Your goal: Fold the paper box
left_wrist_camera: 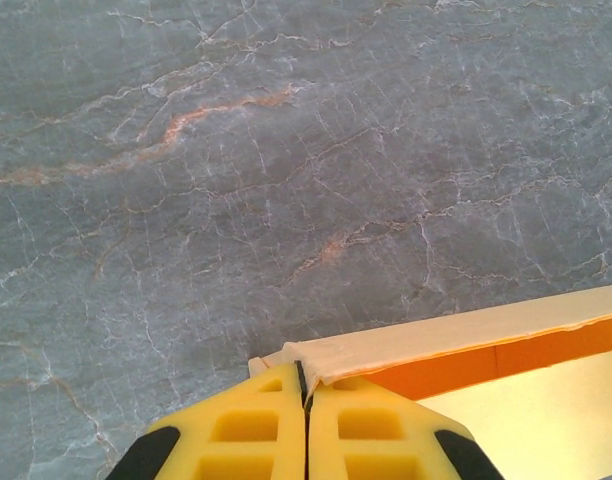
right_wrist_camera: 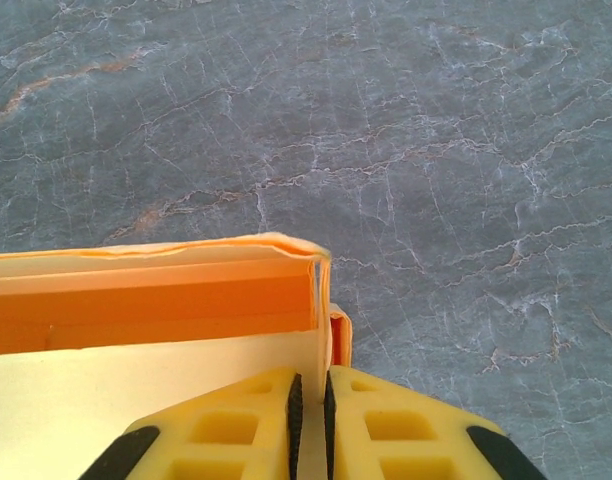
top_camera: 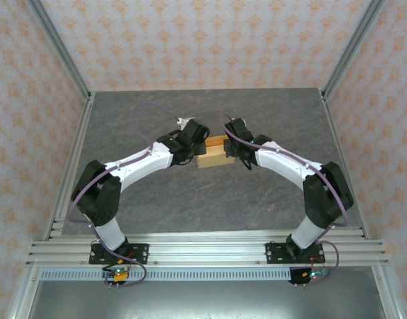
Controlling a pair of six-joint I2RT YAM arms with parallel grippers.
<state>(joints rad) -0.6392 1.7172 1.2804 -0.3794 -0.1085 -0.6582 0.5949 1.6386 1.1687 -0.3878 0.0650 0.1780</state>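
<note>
Orange-tan cardboard, the paper box (top_camera: 213, 154), sits near the middle of the grey marbled table (top_camera: 157, 199), at 12 o'clock from the gap btwn the 2 arm bases. From the top cam it reads as a shallow open tray with its long side running 9 to 3.

L gripper (top_camera: 201, 149) is at the box's 9 o'clock end and R gripper (top_camera: 233, 153) at its 3 o'clock end, both touching it.

L wrist cam: L gripper (left_wrist_camera: 306, 385) has its 2 yellow fingers pressed together with just a thin dark seam btwn them, nipping the corner of the box wall (left_wrist_camera: 456, 340) at the tips. The wall's pale top edge runs off toward 3 o'clock. Behind it I see a darker orange inner face and, in front of the opening, a pale yellow outer panel toward 4 o'clock.

R wrist cam: R gripper (right_wrist_camera: 310, 385) is nearly closed, w/ a narrow slit btwn the fingers and the box's upright end wall (right_wrist_camera: 322, 300) caught in it. The far wall stretches toward 9 o'clock, slightly wavy on top. Inside the box (right_wrist_camera: 156, 300): an orange inner wall; in front of the opening, a pale yellow outer panel. 1 small orange tab (right_wrist_camera: 340, 345) sticks out just outside the corner, at 3 o'clock of the end wall.
</note>
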